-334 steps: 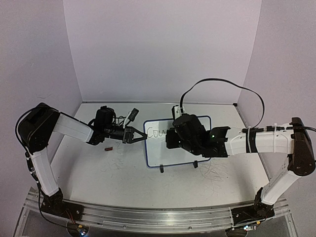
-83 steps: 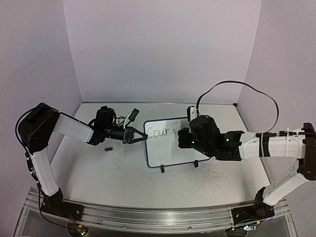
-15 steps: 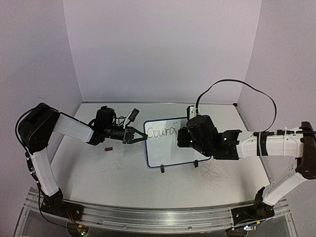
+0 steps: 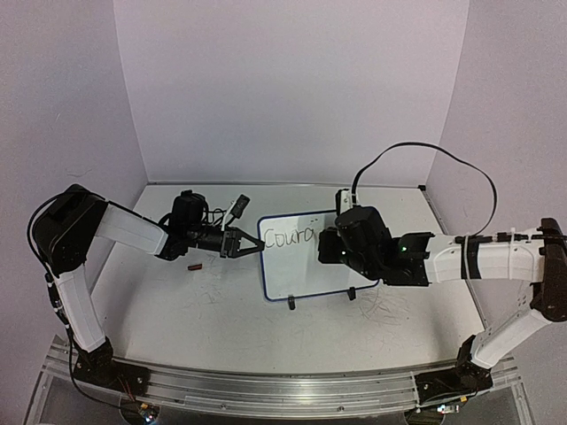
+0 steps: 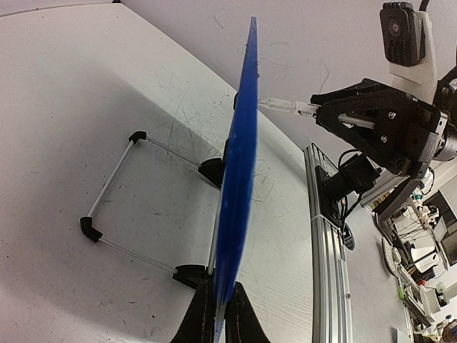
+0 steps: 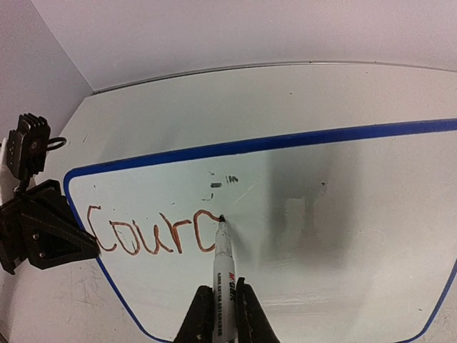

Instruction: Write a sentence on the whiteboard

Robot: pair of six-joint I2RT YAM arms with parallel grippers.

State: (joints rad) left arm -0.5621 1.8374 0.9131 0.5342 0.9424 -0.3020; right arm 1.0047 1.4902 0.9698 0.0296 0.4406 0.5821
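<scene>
The blue-framed whiteboard (image 4: 306,266) stands tilted on its black feet mid-table. My left gripper (image 4: 255,249) is shut on its left edge; in the left wrist view the blue frame (image 5: 239,164) runs edge-on up from between the fingers (image 5: 246,325). My right gripper (image 6: 223,314) is shut on a white marker (image 6: 223,268), its tip touching the whiteboard (image 6: 343,236). The sentence (image 6: 153,232) reads "Coura" in reddish-brown strokes, the last letter at the marker tip. From above the sentence (image 4: 290,237) sits near the board's upper left, just left of the right gripper (image 4: 330,248).
A small red cap-like piece (image 4: 195,265) lies on the table left of the board. Purple walls close in the back and sides. The tabletop (image 4: 221,310) is pale and scratched. An aluminium rail (image 4: 266,390) runs along the near edge.
Over the earlier frames the writing grew from "Cou" to "Cour" plus a further curved letter, and the right arm shifted rightward. In the last half second almost nothing moved. The left gripper held still.
</scene>
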